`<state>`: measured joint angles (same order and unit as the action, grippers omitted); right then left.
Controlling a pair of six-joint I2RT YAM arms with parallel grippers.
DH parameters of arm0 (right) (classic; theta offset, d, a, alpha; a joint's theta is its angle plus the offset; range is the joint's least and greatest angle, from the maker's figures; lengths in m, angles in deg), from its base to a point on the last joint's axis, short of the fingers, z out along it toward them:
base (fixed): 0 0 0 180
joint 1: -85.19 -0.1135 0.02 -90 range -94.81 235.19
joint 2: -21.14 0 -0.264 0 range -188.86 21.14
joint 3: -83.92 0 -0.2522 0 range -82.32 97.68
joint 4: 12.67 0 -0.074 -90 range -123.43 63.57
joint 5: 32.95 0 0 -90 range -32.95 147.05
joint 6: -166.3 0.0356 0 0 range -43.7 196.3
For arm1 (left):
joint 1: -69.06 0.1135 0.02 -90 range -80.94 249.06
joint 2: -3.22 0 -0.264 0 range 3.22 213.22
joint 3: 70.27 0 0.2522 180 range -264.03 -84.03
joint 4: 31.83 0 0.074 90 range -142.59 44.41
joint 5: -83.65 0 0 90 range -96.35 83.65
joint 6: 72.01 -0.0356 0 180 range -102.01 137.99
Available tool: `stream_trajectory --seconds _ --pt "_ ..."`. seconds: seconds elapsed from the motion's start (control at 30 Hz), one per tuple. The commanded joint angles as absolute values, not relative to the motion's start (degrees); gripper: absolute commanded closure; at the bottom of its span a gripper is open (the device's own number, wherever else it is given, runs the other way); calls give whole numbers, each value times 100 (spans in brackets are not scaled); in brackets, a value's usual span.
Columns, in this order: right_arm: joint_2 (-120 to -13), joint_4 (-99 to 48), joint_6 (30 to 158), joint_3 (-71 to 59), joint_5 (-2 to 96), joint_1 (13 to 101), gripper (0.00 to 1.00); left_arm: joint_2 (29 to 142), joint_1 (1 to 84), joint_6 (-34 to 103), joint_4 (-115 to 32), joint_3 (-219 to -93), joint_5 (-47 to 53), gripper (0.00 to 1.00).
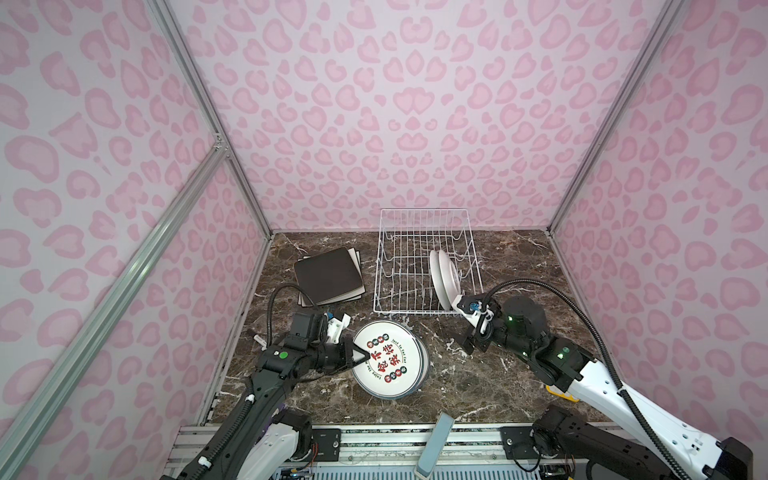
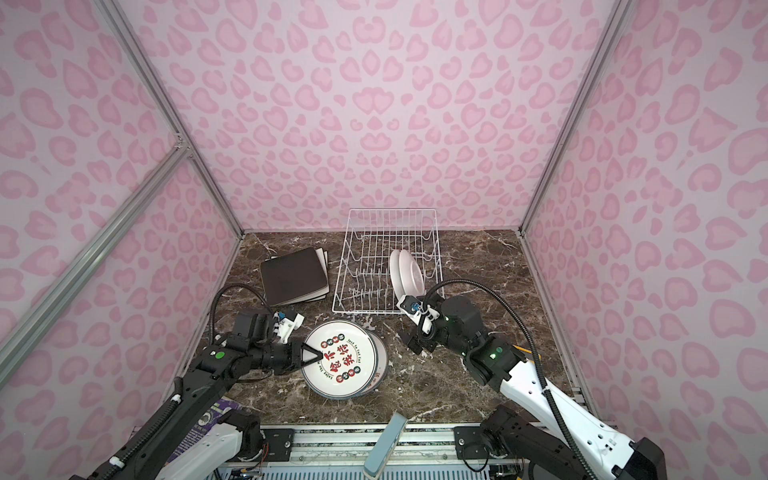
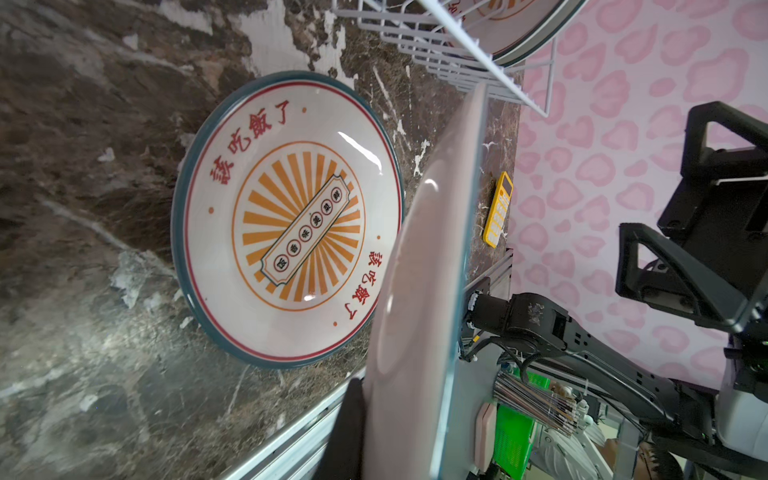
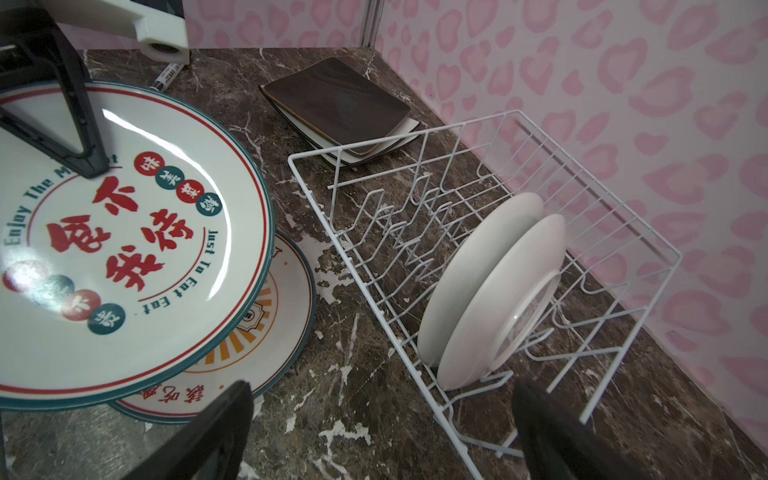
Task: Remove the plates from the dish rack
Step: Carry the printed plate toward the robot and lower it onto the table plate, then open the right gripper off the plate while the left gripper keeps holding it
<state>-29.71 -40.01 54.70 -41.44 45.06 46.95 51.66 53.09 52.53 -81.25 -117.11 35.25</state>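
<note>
Left tool (image 1: 362,357) clamps a printed round plate (image 1: 392,353) above a sunburst plate (image 4: 270,332) on the table (image 1: 519,257). Right tool (image 1: 464,326), jaws spread wide, sits nearer the two plates (image 4: 490,291) standing edgewise in the dish rack (image 1: 424,210) ahead.

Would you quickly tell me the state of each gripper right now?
Left gripper: shut on the round white plate printed with red Chinese characters, with a grey-blue rim.
Right gripper: open, holding nothing.
</note>
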Motion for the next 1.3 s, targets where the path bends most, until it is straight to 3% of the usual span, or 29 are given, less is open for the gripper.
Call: stream_trajectory --seconds 0.0,1.0,1.27 --pt "-3010 -4091 5327 -4077 4555 4691 2 5121 5310 5324 -7940 -11578 3693 96" --pt "-3022 -3712 5582 -4339 4880 4673 1 6815 5293 5555 -6286 -11187 3469 96" --pt "-3198 -3654 5661 -4303 4887 4676 1 7163 5265 5411 -6454 -11313 3334 86"
